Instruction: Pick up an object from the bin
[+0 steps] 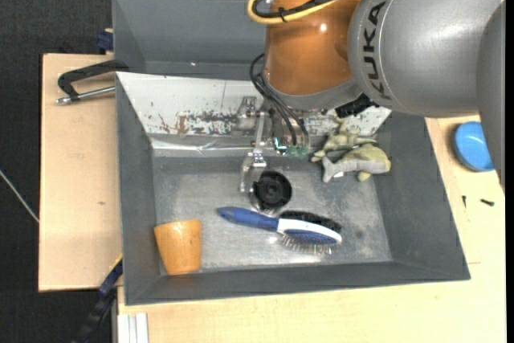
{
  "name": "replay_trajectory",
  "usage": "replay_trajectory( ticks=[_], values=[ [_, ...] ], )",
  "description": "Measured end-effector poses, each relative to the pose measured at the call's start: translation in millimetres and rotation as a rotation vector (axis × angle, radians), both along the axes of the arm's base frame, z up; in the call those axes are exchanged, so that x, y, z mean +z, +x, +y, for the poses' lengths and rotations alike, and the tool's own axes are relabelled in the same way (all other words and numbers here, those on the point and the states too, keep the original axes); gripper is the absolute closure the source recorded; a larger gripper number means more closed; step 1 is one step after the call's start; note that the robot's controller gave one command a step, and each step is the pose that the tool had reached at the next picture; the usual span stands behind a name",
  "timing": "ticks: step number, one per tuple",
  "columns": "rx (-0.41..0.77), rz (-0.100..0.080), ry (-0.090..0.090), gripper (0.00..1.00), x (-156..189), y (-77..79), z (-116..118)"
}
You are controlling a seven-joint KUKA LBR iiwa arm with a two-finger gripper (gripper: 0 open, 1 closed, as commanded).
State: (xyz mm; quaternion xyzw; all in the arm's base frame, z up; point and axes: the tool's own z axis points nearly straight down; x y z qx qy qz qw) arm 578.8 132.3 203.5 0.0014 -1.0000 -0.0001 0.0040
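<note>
- The only writing I could read was "KUKA" in dark letters running down the grey arm (434,28), right next to the orange cover (309,32) on the wrist.
- The gripper (257,166) was down low in the middle of the grey bin (136,197), just above and touching or nearly touching a small black round thing (271,189).
- That black thing looked like a chunky ring or wheel with a darker centre, sitting flat on the bin floor.
- Honestly couldn't tell if the gripper was wide or narrow, or if it had a hold on anything.
- Just below the black piece lay a blue-handled hairbrush (281,227) with a white and black head, on its side.
- An orange cup (178,247) lay in the lower left corner, well apart.
- A pale grey-green toy (353,158) lay to the right, near the wrist.
</note>
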Motion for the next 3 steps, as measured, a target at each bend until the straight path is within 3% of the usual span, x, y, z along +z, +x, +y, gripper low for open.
replay_trajectory(
  ticks=[1, 2, 3],
  values=[
    [0.152, -0.006, 0.001, 0.0, -123, -41.3, -66],
    [0.153, -0.01, 0.002, 1.0, -120, -40.2, -64],
    [0.371, -0.021, 0.001, 1.0, 10, -30.9, -74]
  ],
)
